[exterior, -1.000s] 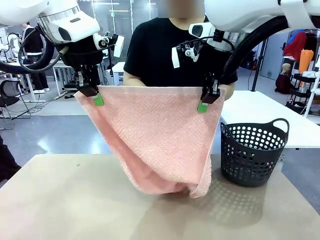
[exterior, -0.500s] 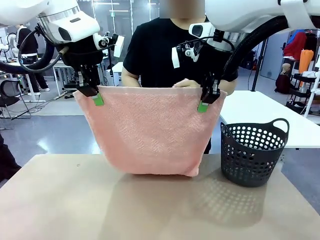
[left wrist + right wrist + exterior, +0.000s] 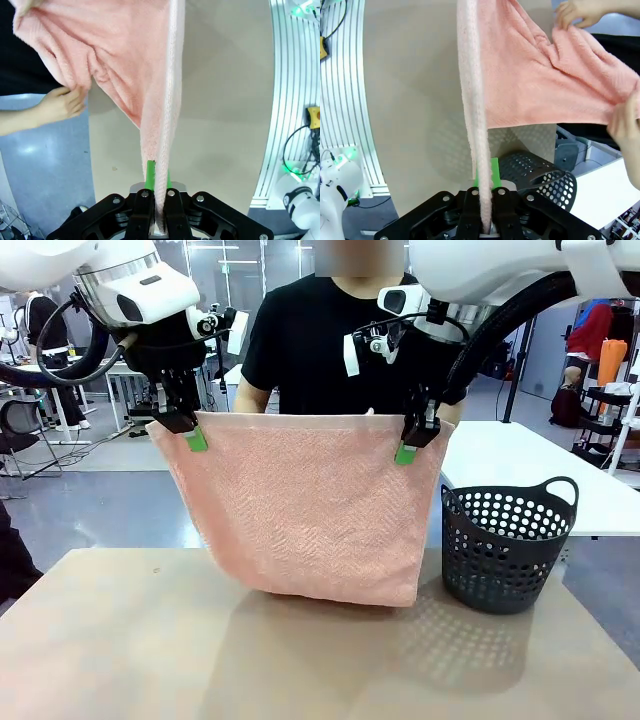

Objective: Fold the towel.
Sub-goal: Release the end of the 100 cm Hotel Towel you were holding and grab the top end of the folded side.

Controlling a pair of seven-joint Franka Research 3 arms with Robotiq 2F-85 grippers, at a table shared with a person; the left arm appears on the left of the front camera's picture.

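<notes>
The pale pink towel (image 3: 300,505) hangs doubled above the table, its fold a nearly straight bottom edge just over the tabletop. My left gripper (image 3: 192,436) is shut on its top left corner and my right gripper (image 3: 408,447) is shut on its top right corner. In the left wrist view the towel (image 3: 125,50) runs up from my left gripper (image 3: 158,182), and a person's hand (image 3: 62,105) holds the far layer. In the right wrist view the towel (image 3: 530,75) rises from my right gripper (image 3: 483,182), with the person's hands (image 3: 580,12) on the far edge.
A black perforated basket (image 3: 508,545) stands on the beige table (image 3: 120,640) at the right, close to the towel's lower right corner. The person stands at the far side, directly behind the towel. A white table (image 3: 540,475) lies behind the basket.
The towel's sagging lower part has been drawn up behind by the person, so it now hangs doubled with a flat bottom edge. Both grippers have stayed in place.
</notes>
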